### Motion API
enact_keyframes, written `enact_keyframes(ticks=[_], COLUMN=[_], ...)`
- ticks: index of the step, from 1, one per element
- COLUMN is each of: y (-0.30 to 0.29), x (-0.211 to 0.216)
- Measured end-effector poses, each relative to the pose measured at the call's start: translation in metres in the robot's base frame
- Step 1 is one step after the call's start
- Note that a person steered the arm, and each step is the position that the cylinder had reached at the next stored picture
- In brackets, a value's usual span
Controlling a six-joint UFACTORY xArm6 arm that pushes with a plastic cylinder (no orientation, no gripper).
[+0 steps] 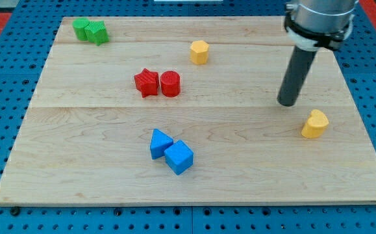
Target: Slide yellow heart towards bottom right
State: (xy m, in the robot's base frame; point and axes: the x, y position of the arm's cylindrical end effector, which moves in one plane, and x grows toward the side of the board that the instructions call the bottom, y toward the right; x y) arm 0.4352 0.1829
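Note:
The yellow heart (315, 124) lies on the wooden board near the view's right edge, a little below the middle. My tip (287, 103) rests on the board just up and to the left of the heart, a short gap apart from it. The dark rod rises from the tip toward the view's top right.
A yellow hexagon-like block (199, 51) sits near the top middle. A red star (147, 82) and a red cylinder (170, 84) touch at the centre left. Two green blocks (89, 30) sit at the top left. A blue triangle (160, 143) and a blue cube (179, 157) lie at the bottom middle.

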Motion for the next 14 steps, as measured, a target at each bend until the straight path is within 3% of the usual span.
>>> enact_keyframes(ticks=[2,3,4,5,8,11,12,13,14], y=[0.033,0.061,0.076,0.049,0.047,-0.047,-0.094,-0.088,-0.056], x=[0.044,0.030,0.066,0.098,0.094,0.034,0.031,0.065,0.074])
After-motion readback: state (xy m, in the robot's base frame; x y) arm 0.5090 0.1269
